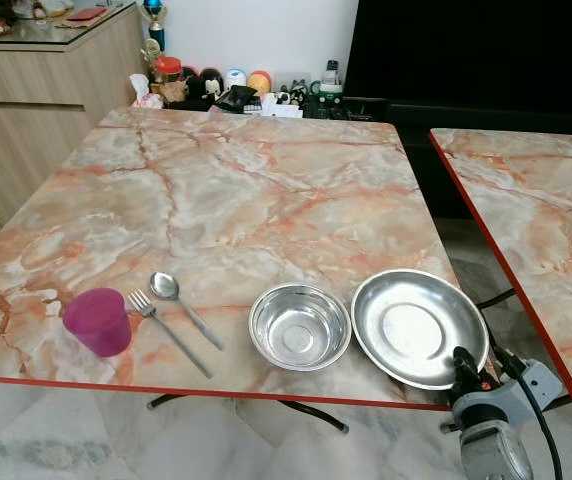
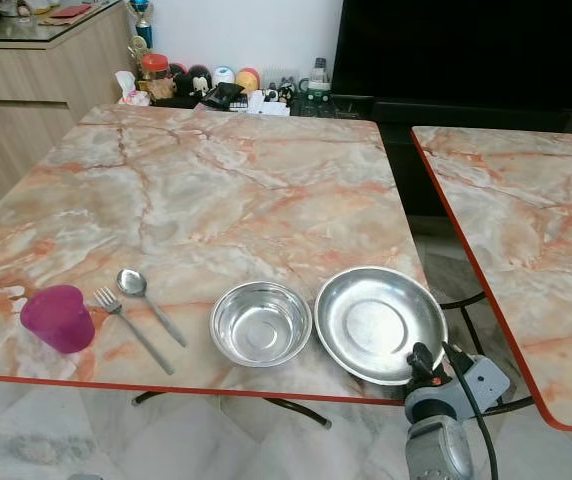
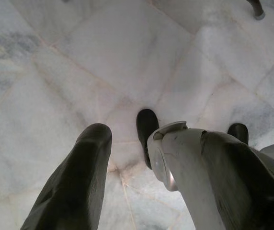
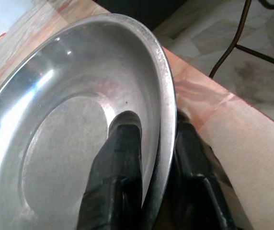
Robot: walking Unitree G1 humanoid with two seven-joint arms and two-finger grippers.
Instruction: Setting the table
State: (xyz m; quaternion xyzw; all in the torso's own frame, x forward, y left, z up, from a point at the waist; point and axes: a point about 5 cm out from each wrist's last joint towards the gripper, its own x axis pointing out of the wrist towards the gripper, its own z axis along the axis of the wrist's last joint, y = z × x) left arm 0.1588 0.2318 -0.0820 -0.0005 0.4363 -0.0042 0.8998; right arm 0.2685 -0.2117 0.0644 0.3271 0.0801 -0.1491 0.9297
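On the marble table (image 1: pixel 266 190), along its near edge from left to right, stand a purple cup (image 1: pixel 97 320), a fork (image 1: pixel 166 330), a spoon (image 1: pixel 181 305), a steel bowl (image 1: pixel 299 325) and a wide steel plate (image 1: pixel 416 325). The plate lies at the near right corner, slightly over the edge. My right gripper (image 1: pixel 459 358) is shut on the plate's near rim; in the right wrist view one finger (image 4: pixel 120 158) lies inside the dish and the other (image 4: pixel 194 167) under the rim. My left gripper (image 3: pixel 127 158) hangs idle over the pale floor tiles.
A second marble table (image 1: pixel 536 220) stands to the right across a narrow gap. A wooden sideboard (image 1: pixel 36 100) is at the back left. Small jars and toys (image 1: pixel 236 90) line the wall behind the table, beside a black screen (image 1: pixel 476 50).
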